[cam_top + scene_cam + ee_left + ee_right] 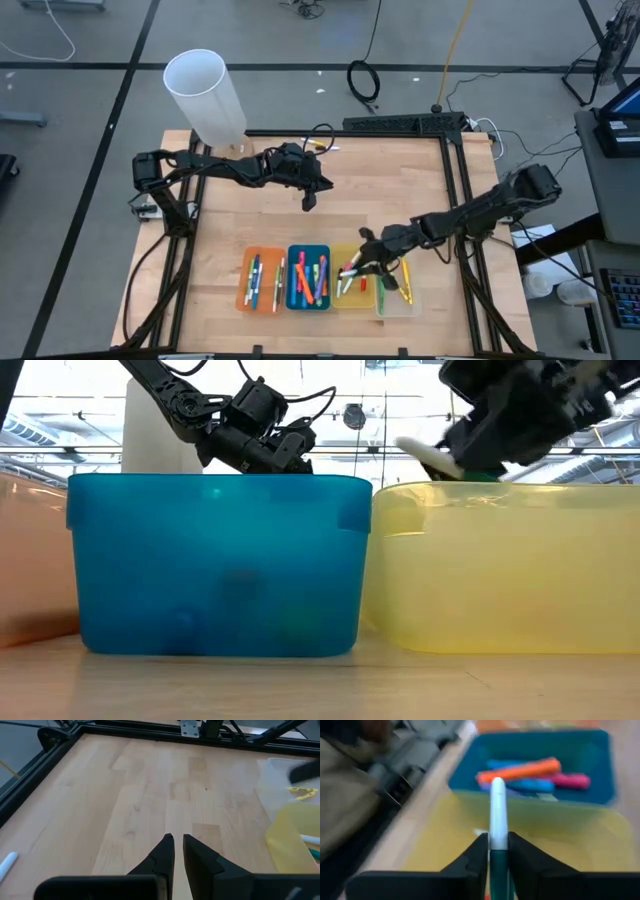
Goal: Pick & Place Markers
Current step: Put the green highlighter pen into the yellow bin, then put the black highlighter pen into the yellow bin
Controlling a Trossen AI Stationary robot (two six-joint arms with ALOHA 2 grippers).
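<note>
I'm hanging the right pincer [497, 851] over the yellow tray [560, 840], pinching a white marker [497, 812] so it drops in cleanly, while the left pincer [178, 851], slightly open, is idling behind the trays.

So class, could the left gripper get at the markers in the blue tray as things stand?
Probably yes: the left gripper hangs empty over bare table behind the blue tray, whose top is open. The right gripper works at the yellow tray beside it.
</note>
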